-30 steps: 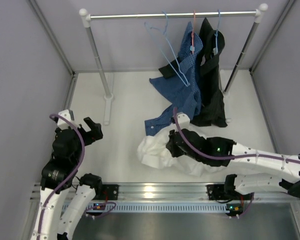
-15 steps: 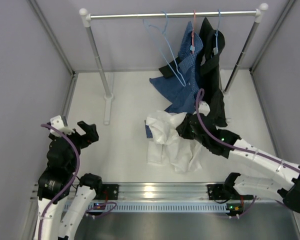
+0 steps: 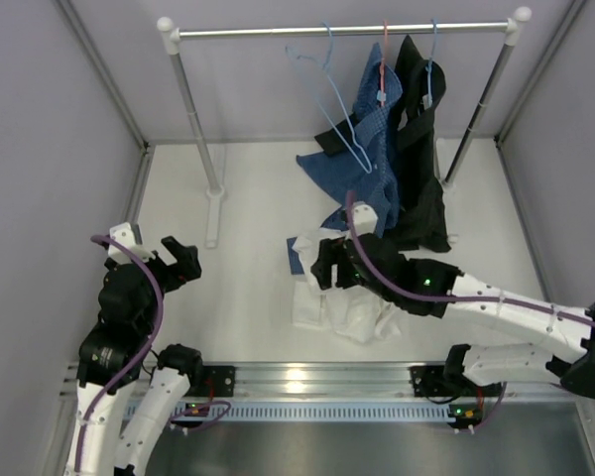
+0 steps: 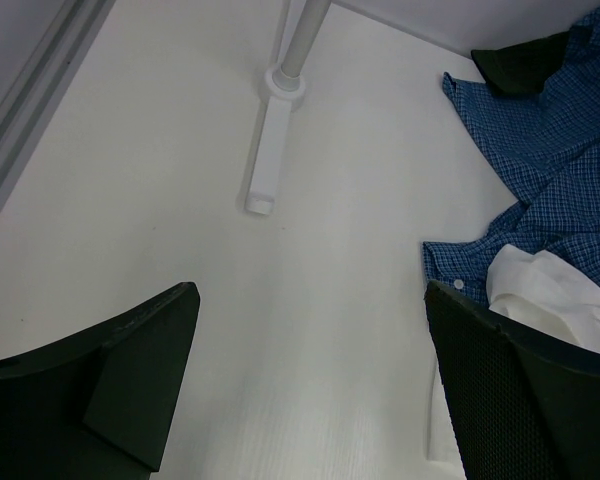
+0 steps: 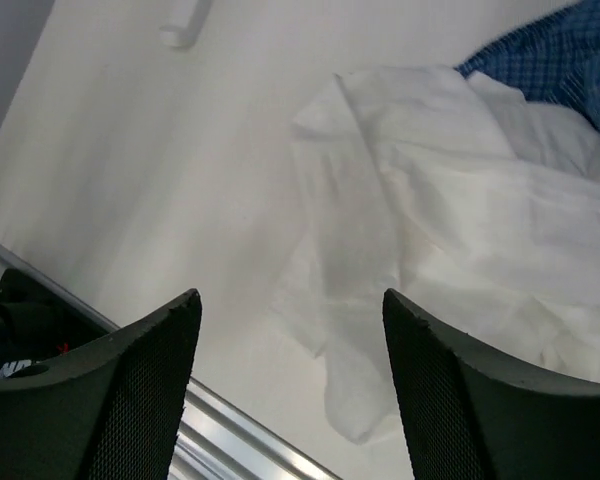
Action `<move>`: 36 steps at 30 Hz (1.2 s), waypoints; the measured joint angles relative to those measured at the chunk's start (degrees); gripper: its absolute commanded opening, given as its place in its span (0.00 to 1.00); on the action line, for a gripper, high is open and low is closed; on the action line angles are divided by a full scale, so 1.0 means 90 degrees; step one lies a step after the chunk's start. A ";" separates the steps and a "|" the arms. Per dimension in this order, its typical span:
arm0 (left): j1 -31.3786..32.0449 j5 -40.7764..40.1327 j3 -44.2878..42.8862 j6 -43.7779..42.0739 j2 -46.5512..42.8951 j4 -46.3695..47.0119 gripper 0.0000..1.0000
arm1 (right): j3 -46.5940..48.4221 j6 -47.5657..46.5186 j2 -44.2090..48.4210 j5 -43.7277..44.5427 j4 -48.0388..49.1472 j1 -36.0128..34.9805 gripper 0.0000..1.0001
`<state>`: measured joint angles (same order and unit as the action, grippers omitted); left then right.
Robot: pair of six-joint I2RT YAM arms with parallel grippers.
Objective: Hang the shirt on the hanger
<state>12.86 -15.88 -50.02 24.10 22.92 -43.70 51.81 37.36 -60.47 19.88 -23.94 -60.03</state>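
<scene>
The white shirt (image 3: pixel 349 309) lies in a crumpled heap on the table in front of the rack, partly over the hem of a blue checked shirt. My right gripper (image 3: pixel 324 273) hovers over the heap's left side. In the right wrist view this gripper (image 5: pixel 290 305) is open with nothing between its fingers, and the shirt (image 5: pixel 450 230) spreads just beyond and right of them. The light-blue hanger (image 3: pixel 333 104) hangs bare on the rail, tilted. My left gripper (image 3: pixel 178 260) stands open over bare table at the left; in its wrist view (image 4: pixel 310 300) the shirt's edge (image 4: pixel 545 290) shows by the right finger.
A blue checked shirt (image 3: pixel 374 159) on a red hanger and a black garment (image 3: pixel 418 174) on a darker blue hanger hang from the rail (image 3: pixel 278 31), their hems down on the table. The rack's left post and foot (image 3: pixel 214 213) stand between the arms. A metal rail (image 5: pixel 250 440) edges the table's near side.
My right gripper lifted the shirt toward the rack, then opened and let it go; the shirt dropped into a smaller heap. The gripper then moved left. The left arm shifted slightly.
</scene>
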 measured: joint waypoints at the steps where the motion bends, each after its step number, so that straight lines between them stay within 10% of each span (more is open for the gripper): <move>1: 0.0000 0.0002 0.0000 0.0000 0.0000 -0.0002 0.98 | 0.0406 -0.0206 -0.0274 0.0194 -0.0095 -0.0291 0.71; 13: 0.0000 0.0024 0.0000 0.0002 -0.0002 0.0000 0.98 | 0.2463 -0.1404 -0.3504 0.2395 -0.1076 -0.0976 0.58; 20: 0.0005 0.0075 0.0002 0.0002 -0.0002 0.0000 0.98 | 0.2458 -0.1824 -0.3944 0.2817 -0.1248 -0.0811 0.01; 28: 0.0005 0.0112 0.0022 0.0000 -0.0063 0.0000 0.98 | 0.3320 -0.2773 -0.3796 0.2997 -0.1321 -0.1127 0.00; 36: 0.0005 -0.0403 0.0036 0.0015 -0.1282 0.0032 0.98 | 0.6938 -0.4121 -0.2829 0.1802 -0.1651 -0.2390 0.00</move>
<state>12.91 -19.51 -49.69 24.23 11.38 -43.42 114.26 0.27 -85.93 36.10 -38.81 -81.54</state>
